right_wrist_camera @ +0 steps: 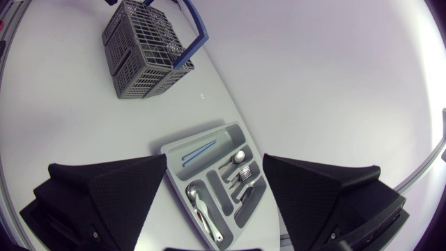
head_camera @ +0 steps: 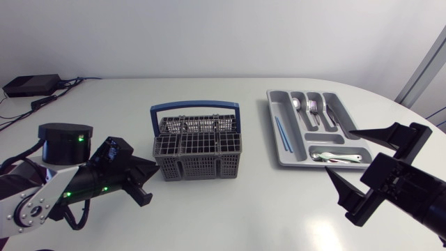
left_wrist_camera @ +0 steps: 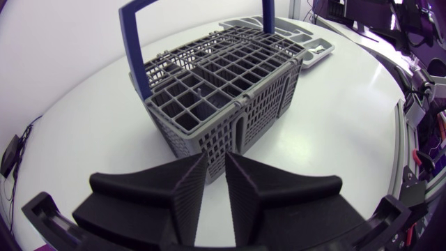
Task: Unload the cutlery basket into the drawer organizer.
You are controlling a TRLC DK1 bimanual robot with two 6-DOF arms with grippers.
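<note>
The grey cutlery basket (head_camera: 197, 148) with a blue handle stands upright mid-table; I see no cutlery in its compartments (left_wrist_camera: 223, 90). The grey drawer organizer (head_camera: 282, 150) lies to its right and holds spoons, forks (head_camera: 313, 108), two blue sticks (head_camera: 281, 134) and a white-handled piece (head_camera: 338, 157). My left gripper (head_camera: 152, 169) sits low, just left of the basket's near corner. Its fingers (left_wrist_camera: 188, 185) are almost together with only a narrow slit between them and hold nothing. My right gripper (head_camera: 341, 153) hovers wide open over the organizer's front right, and its wrist view looks down on the organizer (right_wrist_camera: 171, 150) and the basket (right_wrist_camera: 143, 52).
A black box with cables (head_camera: 31, 85) rests at the table's back left corner. Bare white tabletop (head_camera: 265, 209) stretches in front of the basket and the organizer.
</note>
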